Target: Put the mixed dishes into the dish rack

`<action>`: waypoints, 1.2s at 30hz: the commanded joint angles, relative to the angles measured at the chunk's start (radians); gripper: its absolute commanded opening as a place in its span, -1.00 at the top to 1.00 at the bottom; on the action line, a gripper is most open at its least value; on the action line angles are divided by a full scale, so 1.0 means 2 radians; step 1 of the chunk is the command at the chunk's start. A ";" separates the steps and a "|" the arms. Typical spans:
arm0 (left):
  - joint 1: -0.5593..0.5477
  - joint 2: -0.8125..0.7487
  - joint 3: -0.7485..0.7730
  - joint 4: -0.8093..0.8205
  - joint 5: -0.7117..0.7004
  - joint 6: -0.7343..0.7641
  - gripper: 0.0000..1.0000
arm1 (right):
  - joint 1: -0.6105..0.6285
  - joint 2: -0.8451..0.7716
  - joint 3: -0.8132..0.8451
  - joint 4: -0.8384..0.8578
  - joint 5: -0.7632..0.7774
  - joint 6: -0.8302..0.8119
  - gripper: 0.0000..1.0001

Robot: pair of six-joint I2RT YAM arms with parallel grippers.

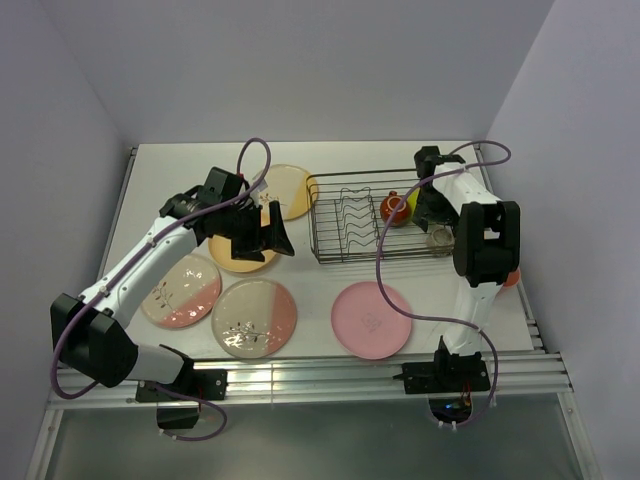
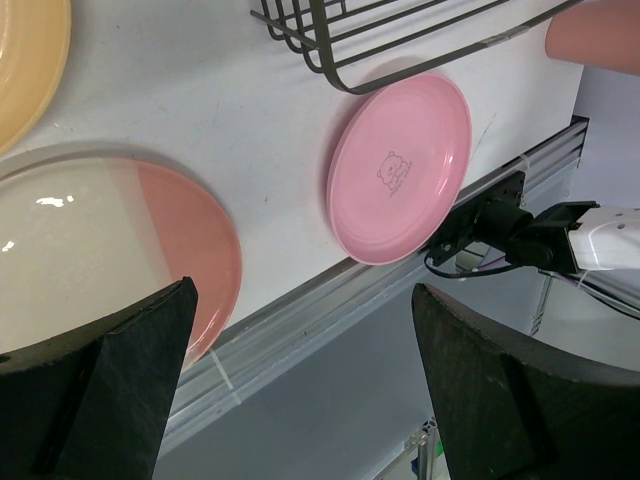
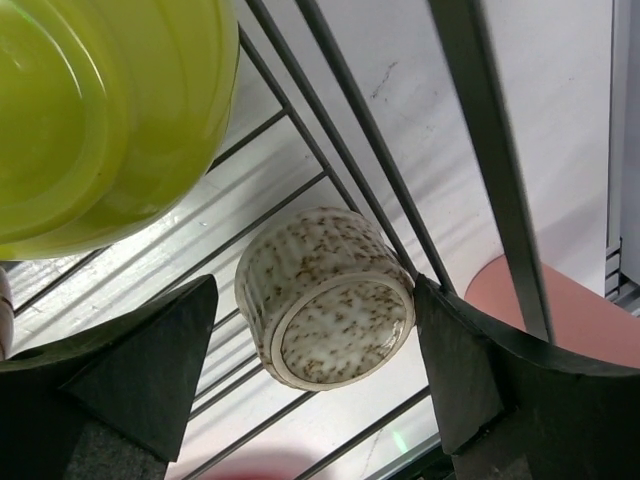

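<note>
The dish rack [image 1: 350, 215] stands at the back right and holds a dark red mug [image 1: 393, 208], a lime-yellow bowl [image 3: 90, 110] and a small speckled off-white cup [image 3: 325, 312]. The cup lies upside down on the rack wires. My right gripper [image 3: 315, 300] is open around it, with a gap on the left side. My left gripper [image 1: 275, 238] is open and empty above a yellow-orange plate [image 1: 235, 255]. A pink plate [image 1: 372, 319], two cream-and-pink plates [image 1: 255, 317] [image 1: 182, 290] and a second yellowish plate [image 1: 288, 190] lie on the table. A salmon-pink tumbler [image 1: 513, 277] stands behind the right arm.
The rack's plate-divider prongs [image 1: 355, 215] stand bare in its left half. A metal rail [image 1: 330, 370] runs along the table's near edge. Walls close in the table on the left, back and right.
</note>
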 commanded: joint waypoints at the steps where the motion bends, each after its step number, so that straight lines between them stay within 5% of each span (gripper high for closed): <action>1: -0.001 -0.016 -0.002 0.007 0.011 0.002 -0.90 | -0.005 -0.023 -0.010 0.008 0.020 -0.010 -0.74; 11: -0.002 -0.029 -0.022 0.016 0.014 -0.009 -0.90 | 0.005 -0.080 0.015 0.036 -0.014 -0.020 -0.71; 23: -0.001 -0.044 -0.023 0.003 0.001 -0.008 -0.91 | 0.054 -0.017 0.133 0.008 -0.077 -0.012 -0.57; 36: -0.002 -0.048 -0.050 0.029 0.006 -0.018 -0.91 | 0.019 -0.250 -0.072 -0.067 0.027 0.121 -0.57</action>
